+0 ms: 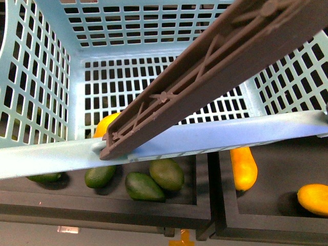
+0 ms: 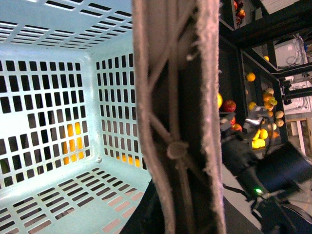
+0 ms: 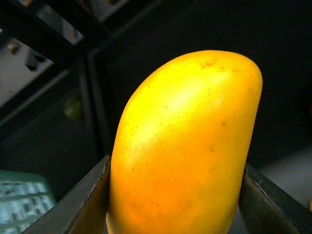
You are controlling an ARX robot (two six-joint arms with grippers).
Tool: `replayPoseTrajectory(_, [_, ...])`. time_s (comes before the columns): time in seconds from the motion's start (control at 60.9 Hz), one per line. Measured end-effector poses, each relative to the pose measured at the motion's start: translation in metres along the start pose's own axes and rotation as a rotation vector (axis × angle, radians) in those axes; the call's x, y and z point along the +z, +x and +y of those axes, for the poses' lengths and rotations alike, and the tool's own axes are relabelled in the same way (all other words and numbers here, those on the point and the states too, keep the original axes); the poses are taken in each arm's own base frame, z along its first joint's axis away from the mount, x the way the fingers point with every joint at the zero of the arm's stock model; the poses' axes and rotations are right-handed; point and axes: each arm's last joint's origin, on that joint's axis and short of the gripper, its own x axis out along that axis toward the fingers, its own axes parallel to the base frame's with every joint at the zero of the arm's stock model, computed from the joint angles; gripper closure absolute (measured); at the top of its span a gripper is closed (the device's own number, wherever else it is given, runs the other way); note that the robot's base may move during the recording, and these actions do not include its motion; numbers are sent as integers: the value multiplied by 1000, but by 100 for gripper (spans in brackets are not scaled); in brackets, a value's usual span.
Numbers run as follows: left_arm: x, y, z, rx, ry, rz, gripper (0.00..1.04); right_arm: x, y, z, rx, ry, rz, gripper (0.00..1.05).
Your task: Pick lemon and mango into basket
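The aqua basket [image 1: 46, 159] fills the front view, held up in front of the shelves, with its brown handle [image 1: 215, 66] crossing diagonally. In the left wrist view the handle [image 2: 175, 122] runs right through my left gripper [image 2: 168, 214], which is shut on it. The basket's slotted floor [image 2: 58, 204] holds an orange-yellow fruit. My right gripper [image 3: 178, 209] is shut on the mango [image 3: 185, 146], an orange-yellow fruit pinched between two dark fingers [image 3: 83, 204]. A corner of the basket [image 3: 19, 200] shows beside it. I cannot pick out the lemon in any view.
Under the basket lie black trays [image 1: 154, 205] with several dark green oval fruits [image 1: 166, 174]. Two orange-yellow fruits [image 1: 243, 166] lie in the right tray, and another [image 1: 105, 124] lies in the basket. A black arm [image 2: 253, 165] and fruit shelves [image 2: 265, 97] lie beyond the basket.
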Motion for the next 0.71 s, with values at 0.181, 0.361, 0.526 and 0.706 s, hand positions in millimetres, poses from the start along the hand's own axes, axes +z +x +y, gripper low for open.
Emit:
replayPoseTrajectory(0.181, [0,0,0,0,0,0,100,29,-40,52,165,-50,-99,42])
replayPoseTrajectory(0.361, [0,0,0,0,0,0,100,35,-69,109,355,-109,-138,42])
replayPoseTrajectory(0.526, [0,0,0,0,0,0,100,20,-78,140,449,-157,-110,42])
replayPoseTrajectory(0.706, [0,0,0,1,1,-1,100,-17,-70,162,535,-222,-14,42])
